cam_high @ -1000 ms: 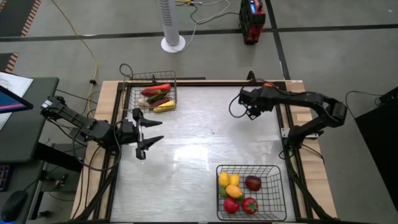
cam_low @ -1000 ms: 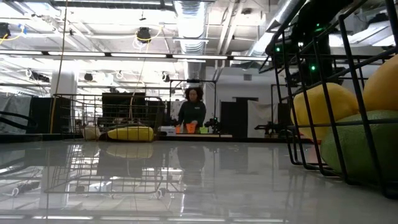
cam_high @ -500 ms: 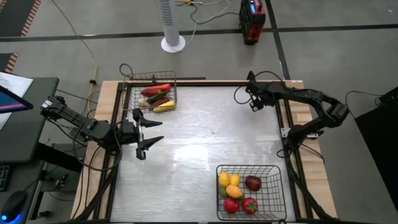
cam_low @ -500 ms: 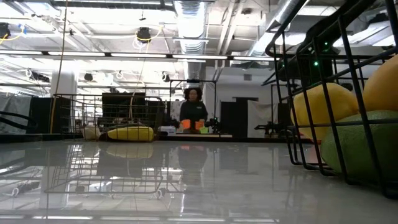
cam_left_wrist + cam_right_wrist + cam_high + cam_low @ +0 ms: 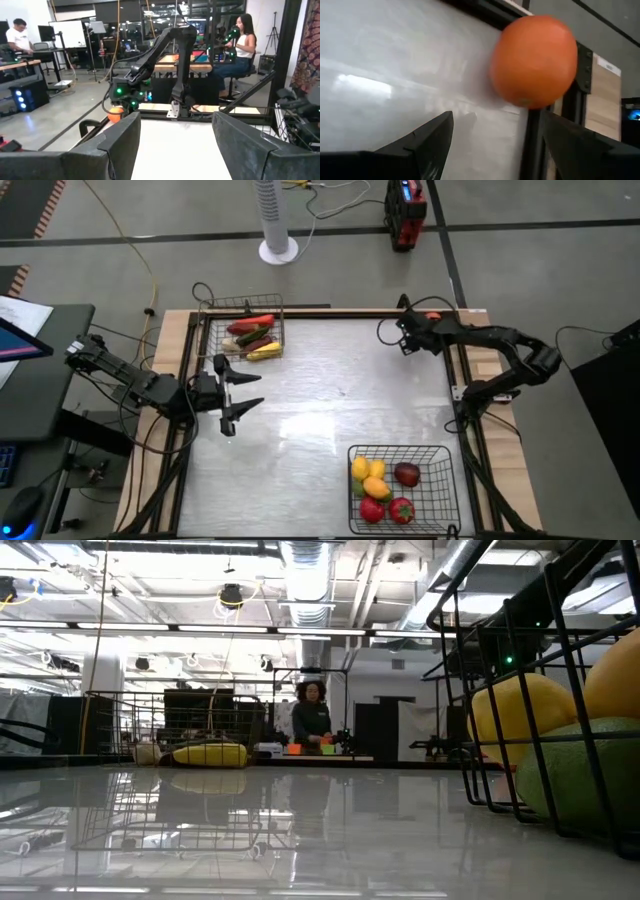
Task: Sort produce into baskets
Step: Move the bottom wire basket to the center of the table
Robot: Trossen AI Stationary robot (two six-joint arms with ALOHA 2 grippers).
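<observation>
Orange and round, the fruit [image 5: 534, 61] was seen just ahead of the right gripper [image 5: 408, 340], seemingly at the table's far right edge, with jaws spread and empty; the left gripper [image 5: 232, 392] waited open, far off.

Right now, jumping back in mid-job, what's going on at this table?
The right gripper, fingers open, is at the table's far right corner, lined up on a round orange fruit that sits against the dark table frame, not yet gripped. The left gripper hangs open and empty over the table's left side. The grey-silver wire basket at far left holds long red, dark green and yellow pieces; the black wire basket at near right holds round yellow and red ones.
</observation>
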